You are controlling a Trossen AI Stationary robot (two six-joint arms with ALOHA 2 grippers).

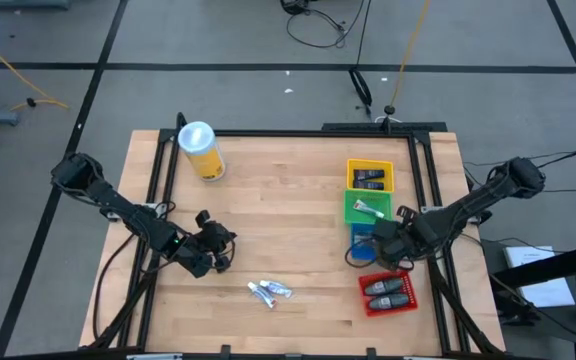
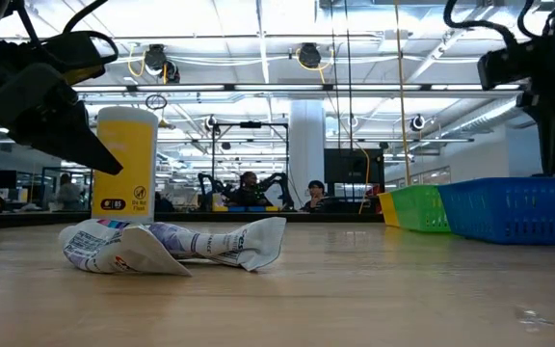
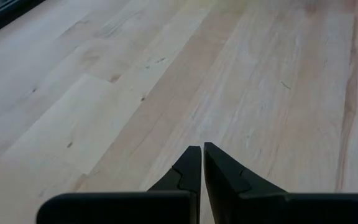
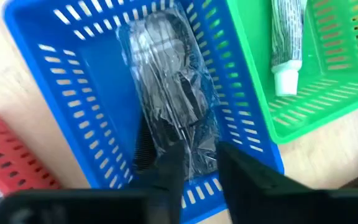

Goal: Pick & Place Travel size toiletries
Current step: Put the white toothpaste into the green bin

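Note:
Two small white and blue tubes lie flat on the wood near the table's front edge. My left gripper (image 1: 216, 252) (image 3: 201, 155) is shut and hovers over bare wood just left of them. My right gripper (image 1: 376, 243) (image 4: 197, 160) is open and low over the blue tray (image 1: 360, 232) (image 4: 73, 93). A clear-wrapped dark packet (image 4: 166, 93) lies in that tray, its near end below the fingers. Dark flat packs sit in the yellow tray (image 1: 369, 178). A white-green tube (image 1: 370, 209) (image 4: 286, 46) lies in the green tray, and dark tubes (image 1: 385, 293) lie in the red tray. My right gripper comes from above with its fingers (image 4: 169, 171) above the packet's near end (image 4: 194, 146). The packet rests on the blue tray's floor. I cannot tell whether the fingers touch it.
A tall yellow canister with a white lid (image 1: 200, 150) (image 2: 126, 164) stands at the far left of the table. The trays form a row along the right side. Bare wood lies between the two small tubes and the trays. A black frame runs around the table's edge.

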